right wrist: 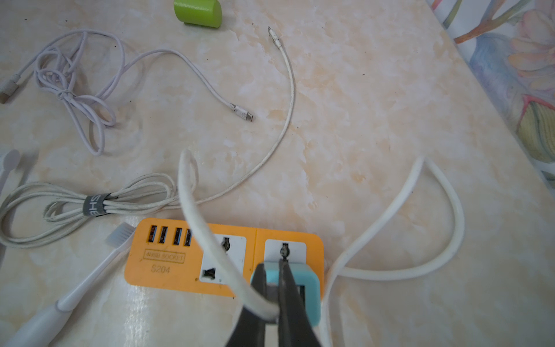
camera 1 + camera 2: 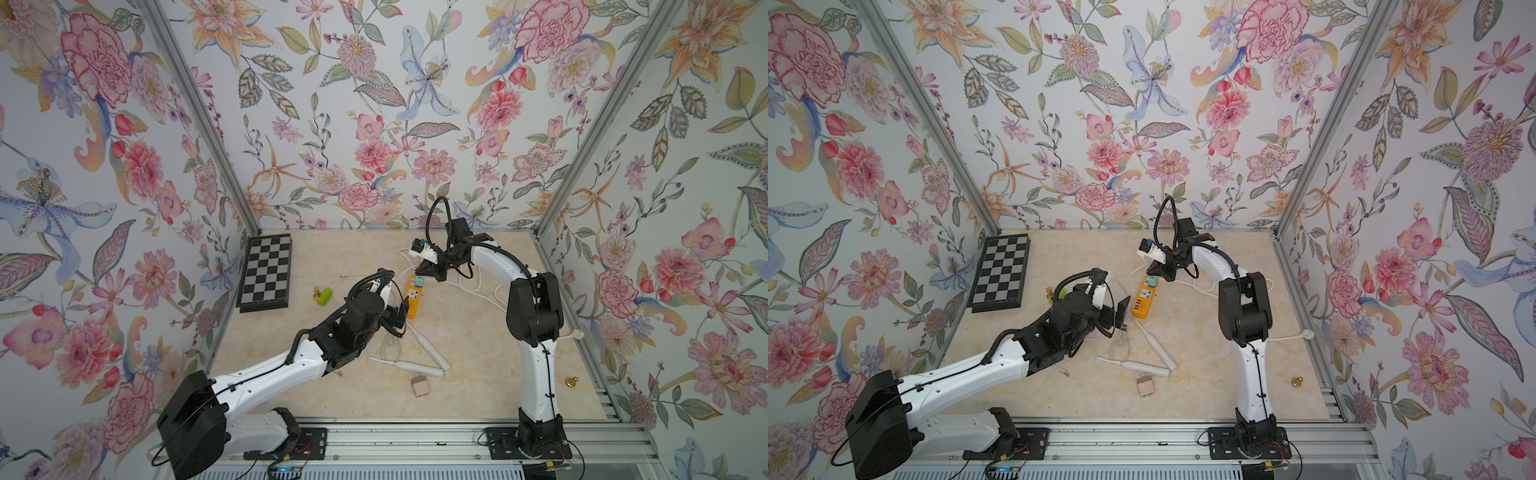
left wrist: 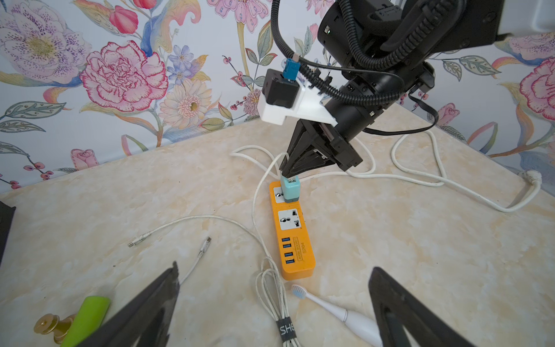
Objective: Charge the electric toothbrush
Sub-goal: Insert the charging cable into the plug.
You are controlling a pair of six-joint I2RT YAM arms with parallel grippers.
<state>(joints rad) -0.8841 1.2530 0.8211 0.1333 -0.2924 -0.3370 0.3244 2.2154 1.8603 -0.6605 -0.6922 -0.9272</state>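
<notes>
Two white electric toothbrushes lie on the marble table, one slanted [image 2: 428, 348] and one crosswise [image 2: 409, 368]. The slanted one's head [image 3: 298, 290] rests by the near end of the orange power strip [image 3: 295, 240]. A teal charger block [image 3: 289, 190] is plugged into the strip's far socket. My right gripper [image 1: 271, 264] is shut on the plug end of a white cable [image 1: 195, 210], right on top of that block [image 1: 310, 288]. My left gripper [image 3: 274, 269] hangs open above a bundled white cable [image 3: 276, 297] and the toothbrush [image 3: 339, 312], holding nothing.
A folded chessboard [image 2: 266, 272] lies at the back left, with a green cylinder [image 2: 324, 296] and a brass knob beside it. A pink adapter [image 2: 420, 386] sits near the front, another brass knob [image 2: 572, 381] at the right. The strip's thick cord [image 3: 450, 183] loops rightwards; a lilac cable [image 1: 75, 90] lies tangled.
</notes>
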